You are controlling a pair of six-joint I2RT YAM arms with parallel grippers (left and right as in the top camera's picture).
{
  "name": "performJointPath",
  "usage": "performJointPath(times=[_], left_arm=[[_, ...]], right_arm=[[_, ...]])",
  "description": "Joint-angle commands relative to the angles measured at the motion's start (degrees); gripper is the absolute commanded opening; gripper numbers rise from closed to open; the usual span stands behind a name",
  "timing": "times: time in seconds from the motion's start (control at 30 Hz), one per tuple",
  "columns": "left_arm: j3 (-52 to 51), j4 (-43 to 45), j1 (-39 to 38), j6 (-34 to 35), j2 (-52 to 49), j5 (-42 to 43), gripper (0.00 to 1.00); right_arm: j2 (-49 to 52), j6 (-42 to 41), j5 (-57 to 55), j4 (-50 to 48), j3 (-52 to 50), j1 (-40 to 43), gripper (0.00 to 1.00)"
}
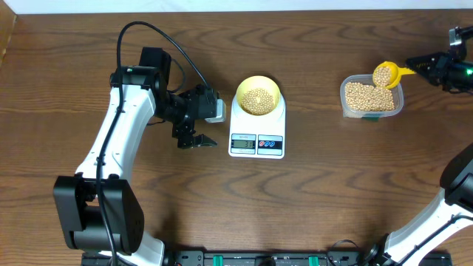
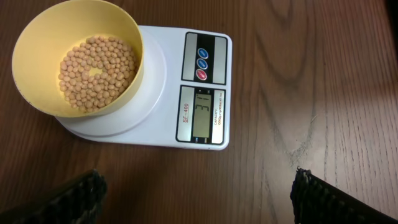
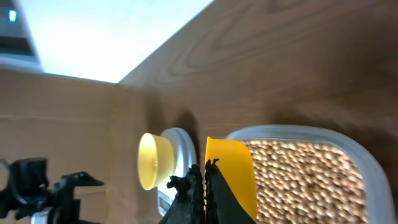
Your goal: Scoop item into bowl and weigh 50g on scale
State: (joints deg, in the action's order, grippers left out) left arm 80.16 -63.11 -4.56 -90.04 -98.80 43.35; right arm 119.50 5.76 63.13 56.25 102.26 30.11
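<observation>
Pale yellow bowl (image 1: 259,80), tan beans (image 1: 258,101); white scale (image 1: 235,118) with blue and red buttons (image 2: 203,63). Yellow scoop (image 1: 405,70); dark brown, wood-grained surface (image 1: 332,192).

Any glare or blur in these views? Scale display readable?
Overhead: even light, sharp, but the scale display is too small to read. Left wrist: sharp on the bowl and scale, display dim, digits hard to make out. Right wrist: upper left blown out white, the scoop close and slightly soft.

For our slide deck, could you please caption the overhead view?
Pale-yellow bowl of soybeans on the scale; right gripper holds a loaded yellow scoop above the clear container; left gripper open.
</observation>
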Motion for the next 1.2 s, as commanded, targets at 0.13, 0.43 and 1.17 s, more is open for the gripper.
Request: performJointPath(times=[0.13,0.43,1.17], left_arm=[[-0.44,-0.42,0.04,-0.55,0.00,0.28,0.98],[-0.44,-0.42,0.04,-0.57,0.00,0.28,0.98],[-0.44,-0.42,0.04,-0.55,0.00,0.28,0.98]], right_arm=[[-1.97,-0.61,9.18,-1.86,0.04,-3.04,0.01],[-1.97,-4.15,10.56,-6.80,0.07,-11.10,0.01],[-1.97,-6.14,3.63,-14.34,0.07,-32.81,0.01]])
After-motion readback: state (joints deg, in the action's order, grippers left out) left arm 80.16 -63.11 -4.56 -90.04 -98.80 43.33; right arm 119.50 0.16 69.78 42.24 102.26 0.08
